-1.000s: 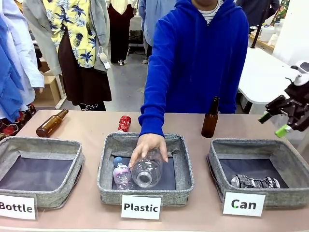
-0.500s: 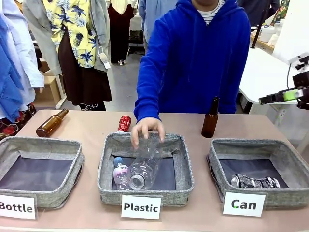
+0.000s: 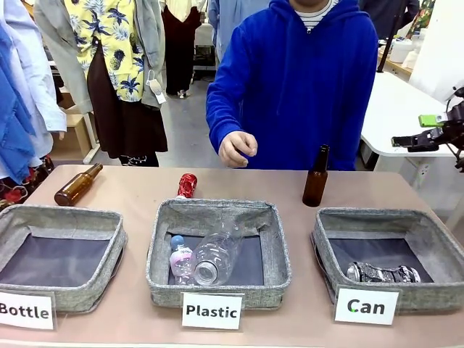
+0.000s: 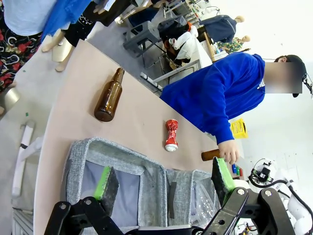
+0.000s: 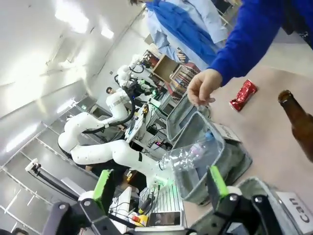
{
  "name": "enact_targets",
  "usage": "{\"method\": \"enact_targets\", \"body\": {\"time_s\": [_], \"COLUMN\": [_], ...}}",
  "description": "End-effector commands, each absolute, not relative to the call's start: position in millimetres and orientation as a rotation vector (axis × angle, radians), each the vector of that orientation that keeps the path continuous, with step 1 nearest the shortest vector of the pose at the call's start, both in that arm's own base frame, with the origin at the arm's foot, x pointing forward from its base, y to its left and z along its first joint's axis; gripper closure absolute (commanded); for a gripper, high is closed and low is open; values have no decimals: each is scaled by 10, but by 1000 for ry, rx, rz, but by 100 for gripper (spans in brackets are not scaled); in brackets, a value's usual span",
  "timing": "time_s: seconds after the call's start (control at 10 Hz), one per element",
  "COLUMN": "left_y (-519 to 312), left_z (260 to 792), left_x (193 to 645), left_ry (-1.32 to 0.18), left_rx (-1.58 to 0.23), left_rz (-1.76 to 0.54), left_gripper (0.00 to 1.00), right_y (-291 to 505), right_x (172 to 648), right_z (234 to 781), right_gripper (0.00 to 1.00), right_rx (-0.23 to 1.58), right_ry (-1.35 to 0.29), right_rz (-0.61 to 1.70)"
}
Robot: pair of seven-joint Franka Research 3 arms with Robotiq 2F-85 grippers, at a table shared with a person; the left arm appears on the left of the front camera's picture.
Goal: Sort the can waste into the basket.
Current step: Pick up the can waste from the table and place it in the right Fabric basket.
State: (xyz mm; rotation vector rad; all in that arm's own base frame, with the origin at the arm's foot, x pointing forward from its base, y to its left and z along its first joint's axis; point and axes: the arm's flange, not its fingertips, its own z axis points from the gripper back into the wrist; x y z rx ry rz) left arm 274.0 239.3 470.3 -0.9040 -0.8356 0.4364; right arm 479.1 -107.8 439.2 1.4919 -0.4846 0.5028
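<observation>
A shiny red crushed can (image 3: 187, 185) lies on the table behind the middle basket, also seen in the left wrist view as the red can (image 4: 171, 135) and in the right wrist view as the red can (image 5: 243, 95). A silver crushed can (image 3: 383, 273) rests inside the grey "Can" basket (image 3: 324, 243) at the front right. My right gripper (image 3: 415, 132) hangs open high at the right edge, well above that basket. My left gripper (image 4: 164, 178) is open over the left baskets, holding nothing. In its own view my right gripper (image 5: 160, 182) is empty too.
The "Plastic" basket (image 3: 217, 288) holds clear bottles; the "Bottle" basket (image 3: 65, 297) sits at the left. One brown bottle (image 3: 316, 176) stands behind the "Can" basket and another brown bottle (image 3: 77, 184) lies at the back left. The person's hand (image 3: 237, 148) is raised above the table's far edge.
The person let go of the clear bottle in the "Plastic" basket and drew the hand back up. My right gripper rose and turned at the right edge.
</observation>
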Motion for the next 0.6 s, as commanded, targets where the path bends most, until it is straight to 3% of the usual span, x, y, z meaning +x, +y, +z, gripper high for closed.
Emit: {"method": "enact_targets", "body": {"time_s": [0.0,0.5], "left_y": [2397,2397], "left_z": [4692,4692], "left_x": [2760,2760], "left_ry": [-858,-858], "left_rx": [-907,-907], "left_rz": [419,419], "left_gripper": [0,0], "right_y": [-1098,-1098], "right_x": [4790,4790], "right_z": [4399,4399], "right_gripper": [0,0], "right_rx": [1496,1496], "right_ry": [-483,-483], "right_rz": [563,563]}}
